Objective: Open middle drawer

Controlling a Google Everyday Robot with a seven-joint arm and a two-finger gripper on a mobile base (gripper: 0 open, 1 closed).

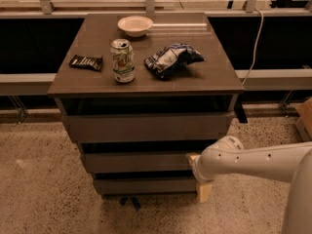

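The middle drawer (136,162) has a plain grey-brown front with a dark shadowed gap above it. The cabinet top (97,82) is the same grey-brown. On it sit a white bowl (135,25), a pale can (123,61) with green print, a blue-and-white crumpled chip bag (171,60) and a black candy bar wrapper (86,62) with light markings. The cream-coloured gripper (197,173), on a white arm (253,160), is at the middle drawer's right end. The floor (39,199) is speckled beige
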